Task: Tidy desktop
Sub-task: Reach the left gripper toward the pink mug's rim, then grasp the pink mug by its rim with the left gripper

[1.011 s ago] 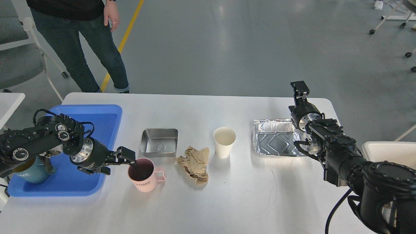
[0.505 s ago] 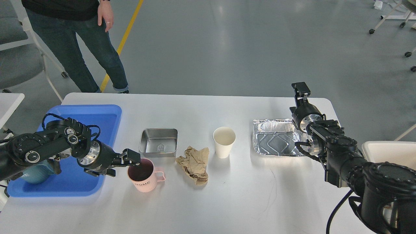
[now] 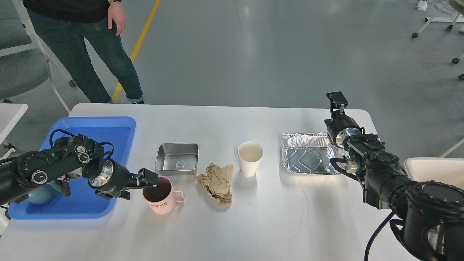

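The left arm [image 3: 54, 168] has pushed further right across the blue tray [image 3: 108, 125], carrying the left gripper [image 3: 146, 181] from just short of the pink mug [image 3: 161, 197] to the mug's left rim, where one finger now reaches over the rim into the opening. Most of the teal cup [image 3: 38, 194] in the tray is now hidden behind the arm. The right gripper [image 3: 336, 99] has shifted very slightly right and down. The person [image 3: 90, 43] behind the table still has the hand [image 3: 115, 20] hanging at their side.
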You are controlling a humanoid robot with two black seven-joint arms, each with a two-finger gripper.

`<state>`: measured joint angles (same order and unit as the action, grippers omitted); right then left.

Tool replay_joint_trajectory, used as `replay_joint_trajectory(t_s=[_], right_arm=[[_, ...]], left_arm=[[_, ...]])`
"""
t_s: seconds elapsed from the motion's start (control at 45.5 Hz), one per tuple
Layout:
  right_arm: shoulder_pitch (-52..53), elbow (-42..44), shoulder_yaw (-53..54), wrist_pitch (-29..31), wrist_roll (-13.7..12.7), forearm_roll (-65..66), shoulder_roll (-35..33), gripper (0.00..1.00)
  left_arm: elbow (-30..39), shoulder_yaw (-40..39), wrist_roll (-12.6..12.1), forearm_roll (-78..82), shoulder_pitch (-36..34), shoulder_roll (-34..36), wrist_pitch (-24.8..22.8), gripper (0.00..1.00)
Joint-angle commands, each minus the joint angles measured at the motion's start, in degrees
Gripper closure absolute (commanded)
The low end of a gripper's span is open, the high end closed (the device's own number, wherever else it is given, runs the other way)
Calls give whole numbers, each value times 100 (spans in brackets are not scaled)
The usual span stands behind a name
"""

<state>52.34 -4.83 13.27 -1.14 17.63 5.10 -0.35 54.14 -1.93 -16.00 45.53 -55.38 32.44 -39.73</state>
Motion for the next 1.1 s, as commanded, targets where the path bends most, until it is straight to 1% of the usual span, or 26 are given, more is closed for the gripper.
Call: replay_joint_trajectory(t_s=[0.0,0.33,0.549,0.659,0.835,0.989,1.077], right_arm=[[13,0,0,0,-5,0,9,0],[21,-17,35,70,4,-18,-9,0],[48,-53,254,105,4,-132,0,0],[48,-44,693,386,4,-132,0,0],[48,-53,931,474,-5,-132,-9,0],[48,-53,1256,808,-5,-141,-26,0],[39,-53,1494,887,4,-141,-88,0]], left_arm=[[0,9,0,-1,10,7,0,2],[0,0,0,-1,10,16,0,2],[0,0,0,-1,18,8,0,2],[0,0,9,-1,18,7,0,2],[0,0,9,-1,18,7,0,2],[-9,-27,0,-1,168,16,9,2],[-9,-18,9,-10,177,7,9,2]])
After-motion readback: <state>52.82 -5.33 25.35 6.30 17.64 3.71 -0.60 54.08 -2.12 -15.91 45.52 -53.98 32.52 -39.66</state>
